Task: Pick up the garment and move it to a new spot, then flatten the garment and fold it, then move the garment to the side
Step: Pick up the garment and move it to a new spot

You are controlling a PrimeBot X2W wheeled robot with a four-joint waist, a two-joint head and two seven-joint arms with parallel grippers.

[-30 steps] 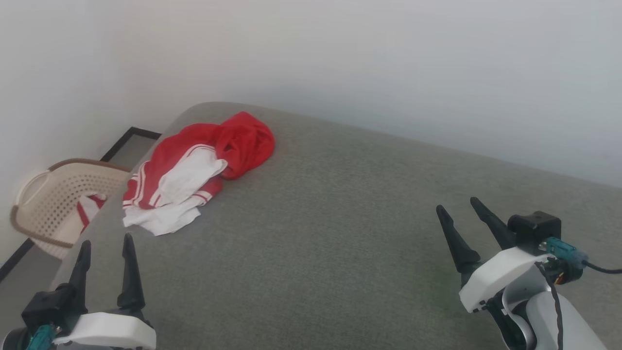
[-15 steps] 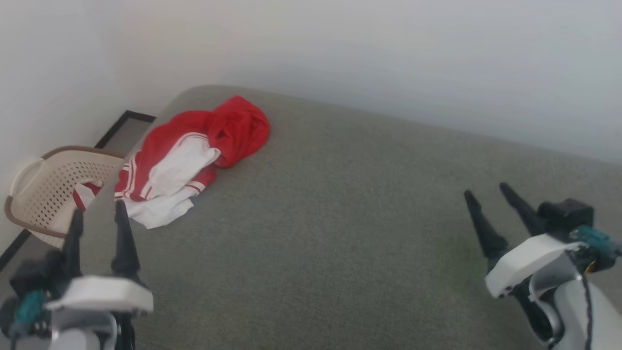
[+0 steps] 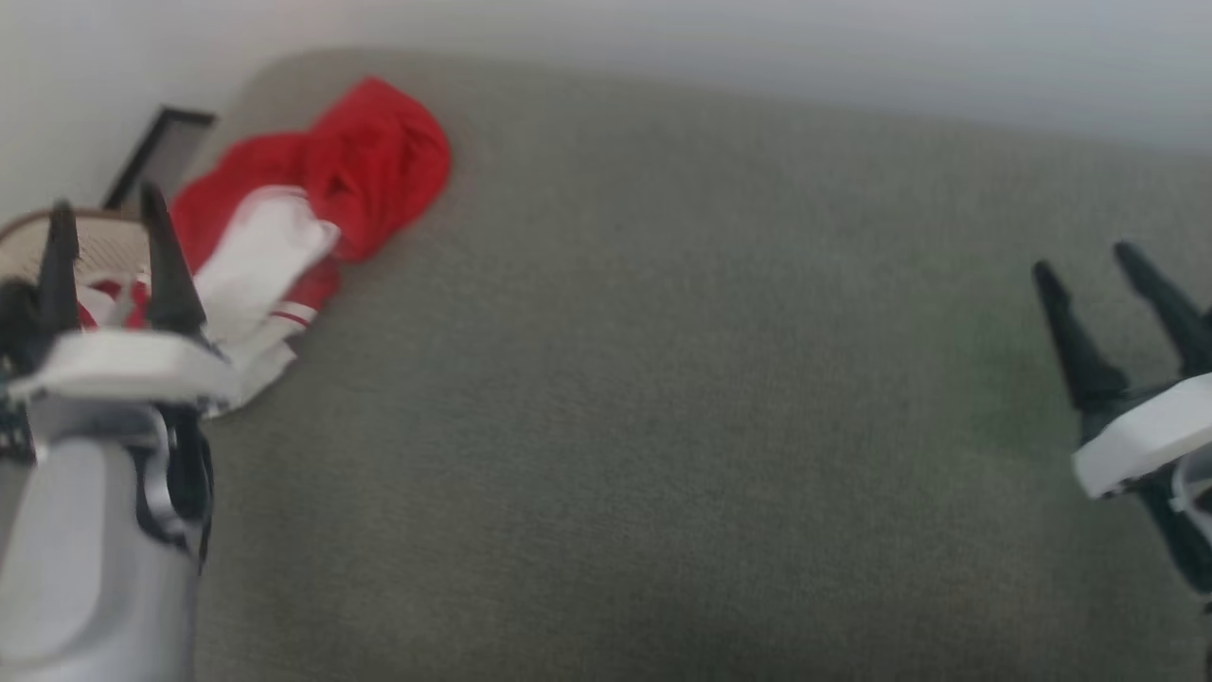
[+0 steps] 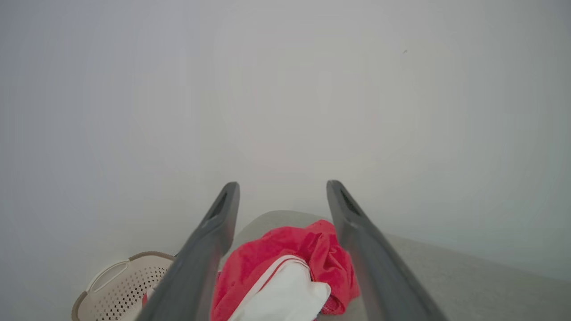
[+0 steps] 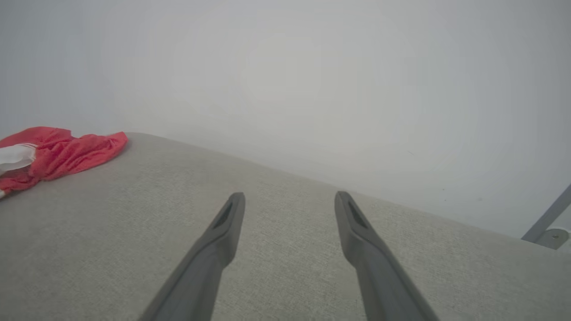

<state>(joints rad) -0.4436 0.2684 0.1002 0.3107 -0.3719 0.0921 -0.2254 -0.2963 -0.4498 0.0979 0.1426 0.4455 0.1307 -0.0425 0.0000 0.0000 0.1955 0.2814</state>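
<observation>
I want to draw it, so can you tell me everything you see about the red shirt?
The shirt is soft red cloth, crumpled in a loose heap, not flat or folded. A white part with thin red stripes lies across its near side, and the red bunches into a rounded lump at the far end. It rests on the grey cushion, near the far left corner and close to the edge. As far as can be seen, only the cushion touches it; nothing grips it.

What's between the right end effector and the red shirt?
Just bare grey fabric surface between the right end effector and the red shirt; the head view shows that stretch.
</observation>
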